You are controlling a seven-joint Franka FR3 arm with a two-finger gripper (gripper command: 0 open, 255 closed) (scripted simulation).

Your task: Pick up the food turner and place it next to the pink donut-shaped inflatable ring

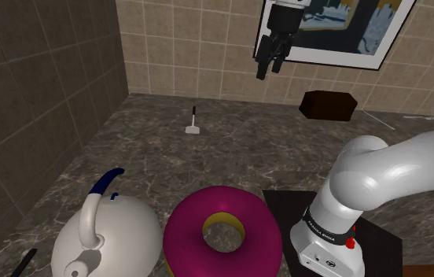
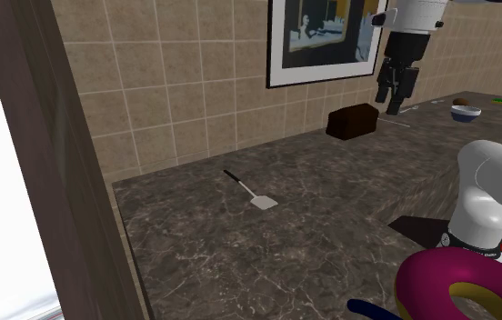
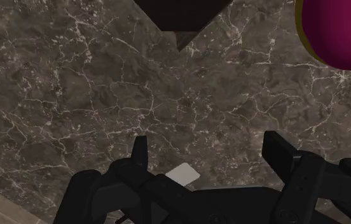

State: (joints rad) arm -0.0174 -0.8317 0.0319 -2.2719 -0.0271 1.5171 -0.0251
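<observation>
High above the dark marbled counter [image 1: 247,157], the gripper [image 1: 273,72] is seen hanging in front of the framed picture [image 1: 341,31] on the tiled wall; its fingers [image 3: 141,153] are spread apart, nothing is clasped between them; same spread is read in the wrist view, gripper [image 3: 209,153] pointed down at the counter [image 3: 72,83].

Food turner [image 1: 194,126] is laid flat on the counter, well below the gripper and untouched; dark handle, pale blade; in the wrist view only its pale blade [image 3: 184,173] is caught, between the fingers close to the palm, far beneath them.

Pink ring [image 1: 188,236] with yellow inner rim is found well apart from the gripper, by the arm's base; white kettle [image 1: 117,236] with blue handle is set just beside it.

Dark brown box [image 1: 328,105] is placed against the wall, below the gripper and nearer to it than the turner.

Second exterior view: gripper [image 2: 395,95] above the box [image 2: 351,121]; turner [image 2: 256,193] well apart from the ring [image 2: 440,273].
</observation>
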